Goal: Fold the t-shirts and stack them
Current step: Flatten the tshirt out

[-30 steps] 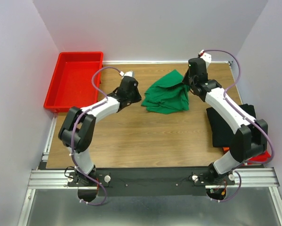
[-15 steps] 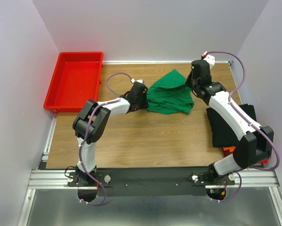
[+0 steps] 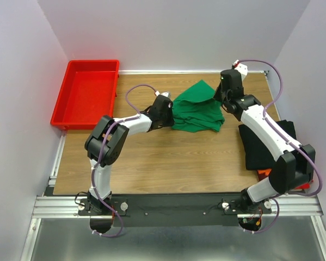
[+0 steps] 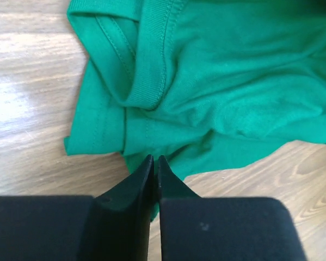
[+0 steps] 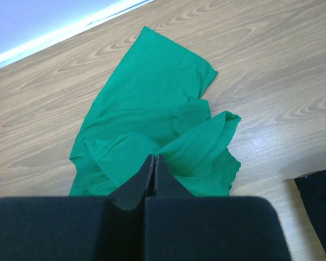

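A bright green t-shirt [image 3: 198,111] lies crumpled on the wooden table, toward the back middle. My left gripper [image 3: 170,113] is at its left edge. In the left wrist view the jaws [image 4: 155,158] are pressed together on the hem of the green t-shirt [image 4: 222,81]. My right gripper [image 3: 220,101] is at the shirt's right side. In the right wrist view it [image 5: 154,156] is shut on a pinched fold, and the green t-shirt [image 5: 146,103] spreads away from the tips. A folded black t-shirt [image 3: 265,145] lies at the right, with an orange one [image 3: 264,173] peeking out under it.
A rigid red tray [image 3: 92,62] stands at the back left corner of the table. The right arm's forearm runs over the black t-shirt [image 5: 321,198]. Bare wood [image 3: 173,157] lies in front of the green shirt. White walls close in three sides.
My left gripper moved right to the shirt's left edge, opened and then closed on it. The right gripper shifted slightly right, dragging the green cloth with it.
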You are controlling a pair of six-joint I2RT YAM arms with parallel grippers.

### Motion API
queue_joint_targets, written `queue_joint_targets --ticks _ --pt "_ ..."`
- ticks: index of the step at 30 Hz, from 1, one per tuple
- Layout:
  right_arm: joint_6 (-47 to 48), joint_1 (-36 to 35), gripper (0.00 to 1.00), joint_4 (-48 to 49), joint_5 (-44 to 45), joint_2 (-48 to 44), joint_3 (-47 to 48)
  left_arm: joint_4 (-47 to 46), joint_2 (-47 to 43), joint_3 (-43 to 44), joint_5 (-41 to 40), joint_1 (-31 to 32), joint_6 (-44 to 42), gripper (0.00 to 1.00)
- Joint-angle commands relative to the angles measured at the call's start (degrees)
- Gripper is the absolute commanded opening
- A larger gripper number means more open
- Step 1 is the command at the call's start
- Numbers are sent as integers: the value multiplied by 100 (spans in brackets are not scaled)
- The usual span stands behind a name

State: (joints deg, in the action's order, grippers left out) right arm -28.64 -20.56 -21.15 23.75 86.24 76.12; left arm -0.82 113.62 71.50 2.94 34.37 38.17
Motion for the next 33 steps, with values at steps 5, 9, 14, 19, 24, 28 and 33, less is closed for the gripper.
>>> queue_joint_targets --ticks 5,9,14,19,24,28,33 --pt "69 25 0 -179 297 192 263 55 -621 -172 31 0 -3 0" --pt "96 78 0 -328 647 297 597 345 -1183 -145 -57 -290 -56 0" --pt "131 201 0 -478 929 262 1220 565 -2203 -260 180 -913 -169 0" --pt "289 271 1 -522 1167 121 1800 961 -3082 -14 111 -1599 -468 0" --pt "298 271 0 -548 922 165 2048 970 -2908 13 584 -1592 -767 2" --pt "193 272 0 -557 825 262 1820 681 -2434 -407 524 -1057 -698 24" --pt "157 271 0 -557 833 289 1591 232 -1564 -559 453 -195 -530 34"
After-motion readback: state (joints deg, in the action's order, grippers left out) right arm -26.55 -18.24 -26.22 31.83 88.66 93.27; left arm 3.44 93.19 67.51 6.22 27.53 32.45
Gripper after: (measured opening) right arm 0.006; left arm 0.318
